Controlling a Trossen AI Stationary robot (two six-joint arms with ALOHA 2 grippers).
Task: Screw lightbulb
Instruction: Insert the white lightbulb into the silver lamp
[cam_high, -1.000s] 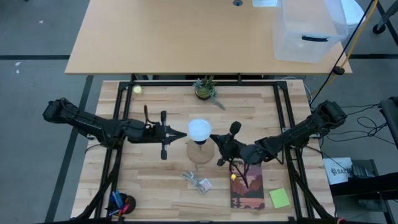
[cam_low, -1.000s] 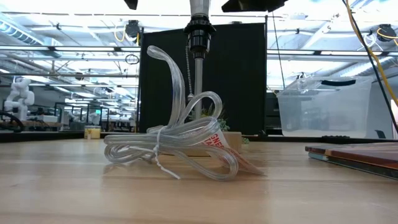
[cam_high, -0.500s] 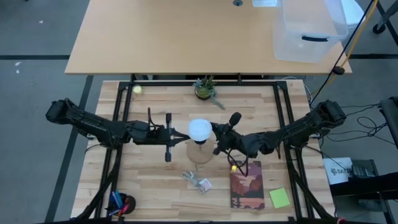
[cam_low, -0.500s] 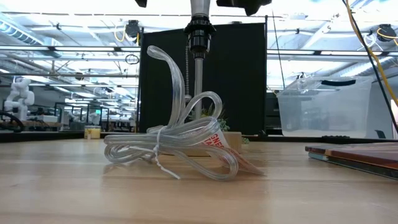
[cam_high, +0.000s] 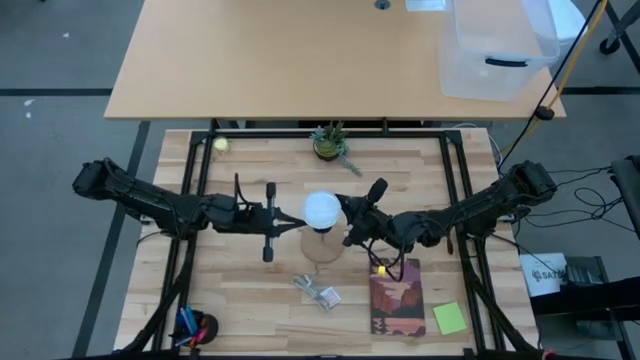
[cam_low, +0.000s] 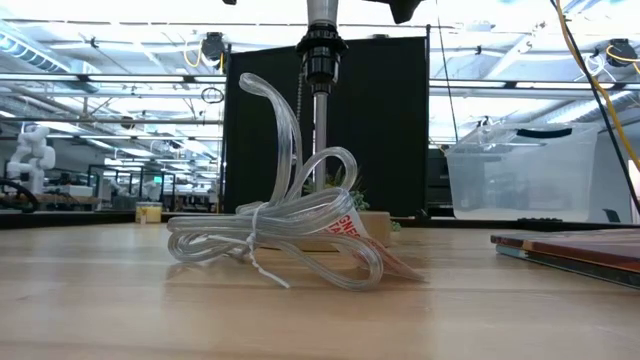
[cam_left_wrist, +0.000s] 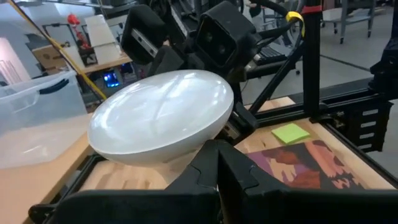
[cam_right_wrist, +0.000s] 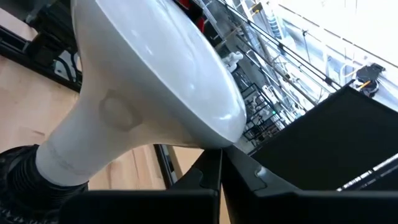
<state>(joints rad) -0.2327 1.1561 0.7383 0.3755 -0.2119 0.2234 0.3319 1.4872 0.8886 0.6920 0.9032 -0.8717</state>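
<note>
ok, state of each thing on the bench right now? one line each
lightbulb: upright, neck seated in the black socket
left gripper: shut, tips at the bulb's left side
right gripper: shut, tips at the bulb's right side
clear tubing: coiled, tied, lying on the table
book: closed, flat
potted plant: upright

Under my arms the wooden tabletop (cam_high: 250, 300) carries a round wooden disc (cam_high: 322, 246) at the middle and a coil of clear tubing (cam_high: 317, 291) just in front of it. A potted plant (cam_high: 330, 143) and a small yellow-green ball (cam_high: 220, 144) sit along the far edge; a book (cam_high: 398, 300), a green sticky note (cam_high: 449, 318) and some pens (cam_high: 190, 325) lie near the front.
</note>
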